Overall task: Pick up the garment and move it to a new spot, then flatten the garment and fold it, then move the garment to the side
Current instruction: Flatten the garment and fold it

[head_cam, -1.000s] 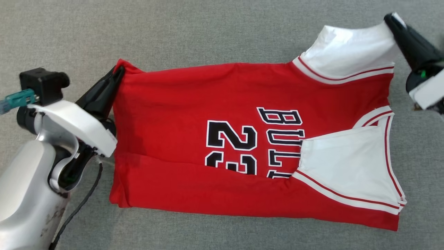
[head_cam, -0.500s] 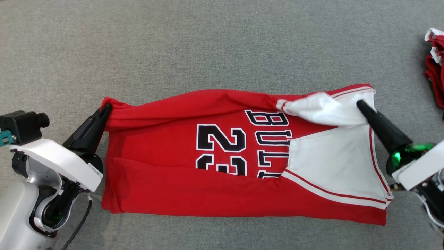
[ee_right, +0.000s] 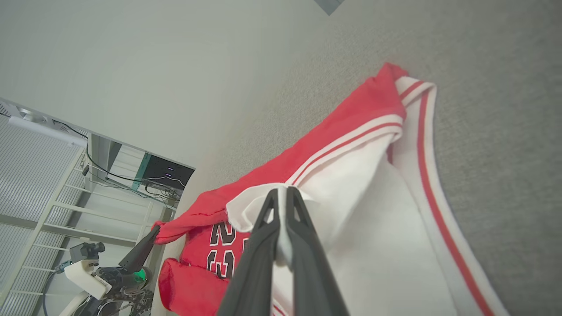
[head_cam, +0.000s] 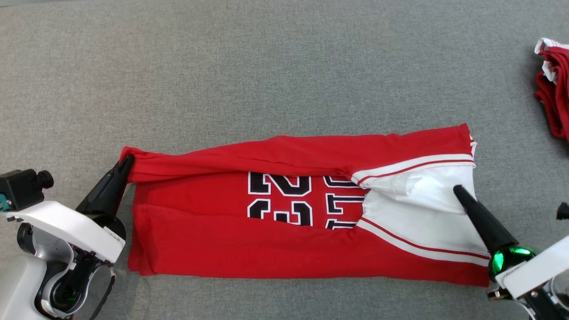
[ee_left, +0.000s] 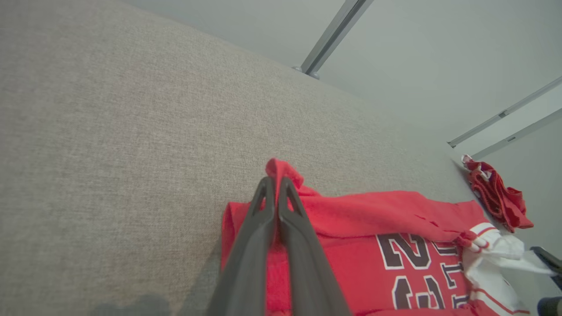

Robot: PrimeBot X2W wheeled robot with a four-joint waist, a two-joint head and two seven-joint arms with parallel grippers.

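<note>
- The left gripper, lower left of the head view, has its fingers pressed together on the red hem corner of the garment. The right gripper, lower right, pinches a tuft of the white shoulder panel.
- The garment lies stretched across the middle of the frame on the grey surface. Its near edge is folded up over the lower part of the number, and its far edge hangs as a red band over the top of it.
- Risk one: the far band sags in the centre. If we lower both ends unevenly, the fold will land crooked, with its edge slanting across the print.
- Risk two: the right pinch is on a small tuft. We cannot tell from the wrist view how many layers it holds. A single layer could slip free or drag the panel away from the red body.
- Risk three: the white panel is puckered near the right claw. Setting it down as it is would likely trap a crease.
- Risk four: on letting go, fingertips drawn back along the cloth could pull the corners out of line.
- The red heap at the upper right lies well apart. We think it matters only if the later move to the side goes that way.
</note>
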